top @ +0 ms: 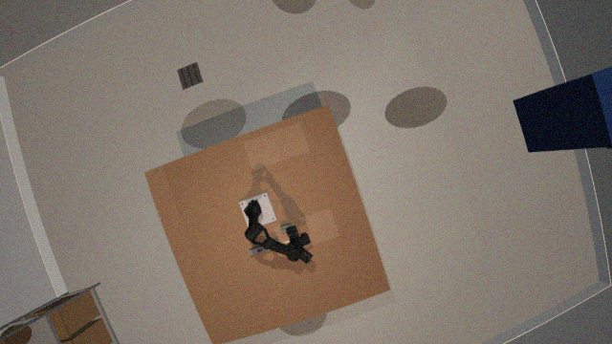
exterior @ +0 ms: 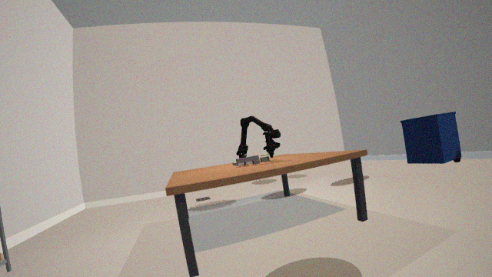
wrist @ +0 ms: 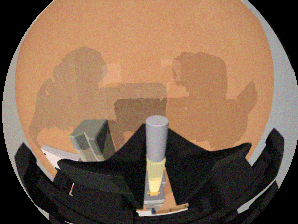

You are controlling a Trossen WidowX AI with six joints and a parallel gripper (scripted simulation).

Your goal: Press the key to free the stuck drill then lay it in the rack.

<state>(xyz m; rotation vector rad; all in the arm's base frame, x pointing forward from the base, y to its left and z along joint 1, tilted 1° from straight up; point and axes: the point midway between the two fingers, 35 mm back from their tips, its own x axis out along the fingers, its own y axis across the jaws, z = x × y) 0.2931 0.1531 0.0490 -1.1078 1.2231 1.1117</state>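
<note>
The drill shows in the wrist view as a grey cylinder (wrist: 157,137) with a yellow section below it. My gripper (wrist: 152,127) (exterior: 271,155) is shut on it, one black finger on each side, low over the table. The drill's lower end is partly hidden by the fingers and grey parts behind. A grey-green block (wrist: 90,135) (top: 286,225) (exterior: 264,158) stands beside the gripper, to the left in the wrist view. A grey piece (top: 258,250) (exterior: 247,160) lies on the arm's other side. I cannot tell which of these is the rack; the key is not clearly visible.
The arm stands on a white base plate (top: 270,211) (wrist: 54,154) on the brown table (top: 335,277) (exterior: 307,163). Arm shadows fall across the table top. A dark blue bin (top: 561,117) (exterior: 427,138) stands on the floor, away from the table.
</note>
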